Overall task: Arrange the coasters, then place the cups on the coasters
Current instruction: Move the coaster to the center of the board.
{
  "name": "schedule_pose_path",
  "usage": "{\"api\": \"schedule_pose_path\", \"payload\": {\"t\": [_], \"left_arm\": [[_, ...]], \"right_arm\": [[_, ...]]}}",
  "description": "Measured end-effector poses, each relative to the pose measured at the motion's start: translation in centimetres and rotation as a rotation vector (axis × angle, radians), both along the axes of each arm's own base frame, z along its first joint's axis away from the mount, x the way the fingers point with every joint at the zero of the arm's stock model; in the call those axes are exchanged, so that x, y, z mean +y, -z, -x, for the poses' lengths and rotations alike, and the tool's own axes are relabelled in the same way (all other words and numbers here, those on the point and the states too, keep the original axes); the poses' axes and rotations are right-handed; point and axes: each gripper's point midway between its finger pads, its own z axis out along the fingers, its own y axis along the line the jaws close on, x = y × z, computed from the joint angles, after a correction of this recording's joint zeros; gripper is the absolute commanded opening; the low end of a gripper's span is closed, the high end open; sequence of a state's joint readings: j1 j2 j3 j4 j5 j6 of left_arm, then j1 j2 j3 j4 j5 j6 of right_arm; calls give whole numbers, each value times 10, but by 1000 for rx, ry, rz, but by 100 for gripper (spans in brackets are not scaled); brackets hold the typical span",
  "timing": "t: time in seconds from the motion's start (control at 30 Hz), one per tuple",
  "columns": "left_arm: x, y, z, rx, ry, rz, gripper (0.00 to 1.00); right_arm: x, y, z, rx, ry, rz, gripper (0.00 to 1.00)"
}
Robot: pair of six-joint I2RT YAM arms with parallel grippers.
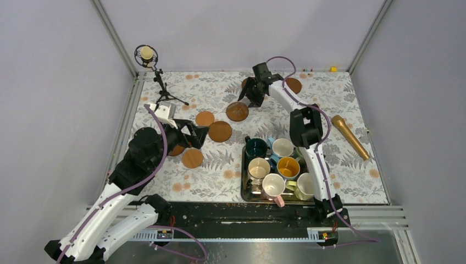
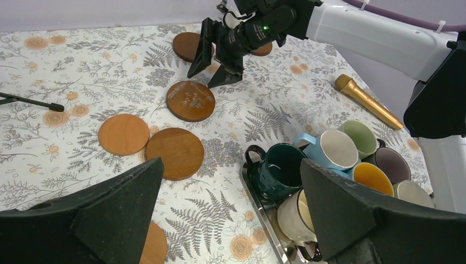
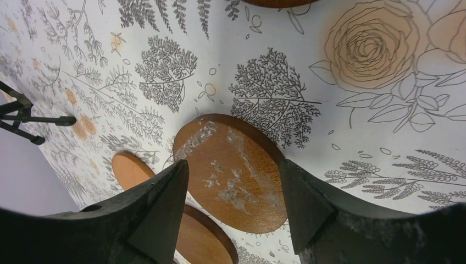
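Scuffed dark coaster lies flat on worktop, far-centre, just beyond orange-brown coaster pair. Right hand just beyond its far-right edge, fingers apart, coaster not between them; can't tell if touching. Cups packed in steel tray nr right arm. Left hand spread wide, holding nothing, at worktop's left.

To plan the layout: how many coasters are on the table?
7 coasters: three mid-table, two by the left gripper at, two far back near the right gripper at. More may be hidden.
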State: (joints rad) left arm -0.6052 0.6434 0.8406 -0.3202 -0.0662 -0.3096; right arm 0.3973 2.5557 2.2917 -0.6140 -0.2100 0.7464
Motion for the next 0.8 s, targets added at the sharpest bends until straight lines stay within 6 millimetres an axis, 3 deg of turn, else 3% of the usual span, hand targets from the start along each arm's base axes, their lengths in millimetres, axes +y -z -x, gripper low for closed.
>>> {"api": "schedule_pose_path", "payload": {"t": [0.47, 0.8], "left_arm": [[6, 9, -11, 25, -62, -26, 99], [30, 47, -31, 155, -263, -108, 98]], "right_arm": [[31, -1, 33, 13, -186, 2, 67], [42, 0, 44, -3, -271, 12, 67]]}}
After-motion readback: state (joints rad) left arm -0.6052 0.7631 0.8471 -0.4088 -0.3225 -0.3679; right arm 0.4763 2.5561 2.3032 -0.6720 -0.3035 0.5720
